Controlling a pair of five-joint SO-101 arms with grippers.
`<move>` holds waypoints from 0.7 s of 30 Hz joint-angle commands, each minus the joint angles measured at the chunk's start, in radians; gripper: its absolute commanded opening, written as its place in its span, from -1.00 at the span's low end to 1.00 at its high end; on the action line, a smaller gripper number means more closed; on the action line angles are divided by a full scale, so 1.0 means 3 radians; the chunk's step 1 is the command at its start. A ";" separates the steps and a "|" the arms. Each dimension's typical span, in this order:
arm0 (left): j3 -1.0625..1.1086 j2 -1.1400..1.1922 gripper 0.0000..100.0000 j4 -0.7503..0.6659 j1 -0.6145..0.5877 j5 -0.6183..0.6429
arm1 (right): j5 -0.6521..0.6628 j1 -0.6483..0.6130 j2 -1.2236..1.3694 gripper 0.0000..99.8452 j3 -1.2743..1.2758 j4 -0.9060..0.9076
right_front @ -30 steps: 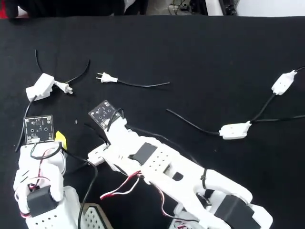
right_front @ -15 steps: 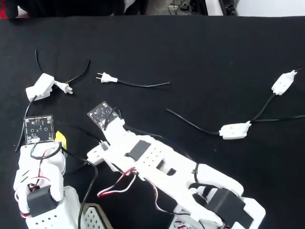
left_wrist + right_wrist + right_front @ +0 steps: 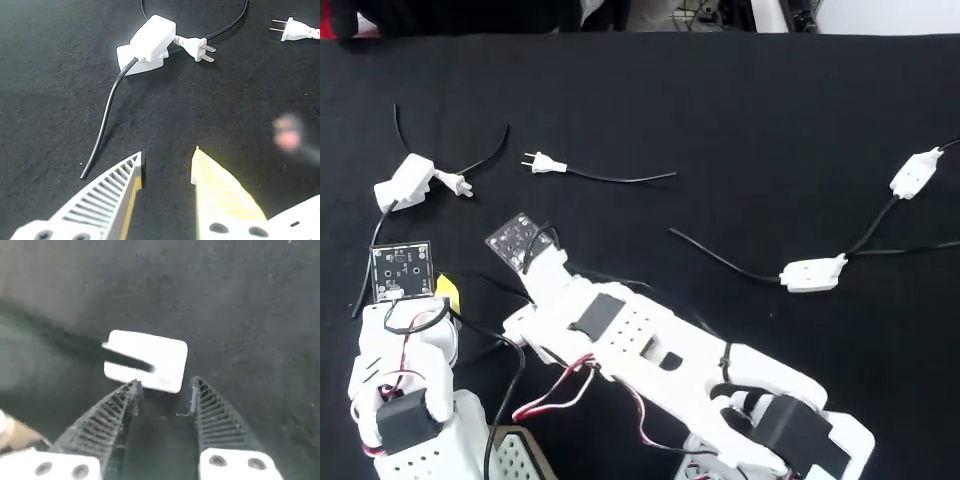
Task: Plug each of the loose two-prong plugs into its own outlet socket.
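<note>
White plastic socket block (image 3: pixel 145 360) lies just past the tips of the right gripper (image 3: pixel 165 382), which is spread apart; left gripper (image 3: pixel 167 152) is spread too, with a two-prong plug (image 3: pixel 195 46) far ahead; that plug looks light, hard and small; pinch its fat middle.

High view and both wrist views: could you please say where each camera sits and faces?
High view: fixed above, looking down on the black table; left arm and right arm show at bottom.
Left wrist view: on the left arm's wrist, facing past its open fingers to an outlet socket.
Right wrist view: on the right arm's wrist, facing past its gripper to a white block.
Shared: high and left wrist views both show that socket and a two-prong plug.
</note>
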 commanded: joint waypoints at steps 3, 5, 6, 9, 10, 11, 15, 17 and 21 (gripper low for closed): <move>-0.0033 -0.0005 -0.67 -0.0036 -0.0008 0.0020 | -0.0046 -0.0015 0.0003 -0.69 0.0100 -0.0701; -0.0033 -0.0005 -0.67 -0.0036 -0.0008 0.0020 | -0.0046 -0.0010 0.0003 -0.69 0.0207 -0.0869; -0.0033 -0.0005 -0.67 -0.0036 -0.0008 0.0020 | -0.0046 -0.0010 0.0003 -0.69 0.0238 -0.0890; -0.0033 -0.0005 -0.67 -0.0036 -0.0008 0.0020 | -0.0041 0.0015 0.0003 -0.74 0.0269 -0.0859; -0.0033 -0.0005 -0.67 -0.0036 -0.0008 0.0020 | -0.0041 0.0056 0.0003 -0.79 0.0263 -0.0803; -0.0033 -0.0005 -0.67 -0.0036 -0.0008 0.0020 | -0.0041 0.0102 0.0003 -0.84 0.0253 -0.0752; -0.0033 -0.0005 -0.67 -0.0036 -0.0008 0.0020 | -0.0020 0.0256 0.0003 -0.97 0.0243 -0.0588; -0.0033 -0.0005 -0.67 -0.0036 -0.0008 0.0020 | -0.0020 0.0276 0.0003 -0.97 0.0243 -0.0547; -0.0033 -0.0005 -0.67 -0.0036 -0.0008 0.0020 | -0.0020 0.0297 -0.0008 -0.98 0.0238 -0.0527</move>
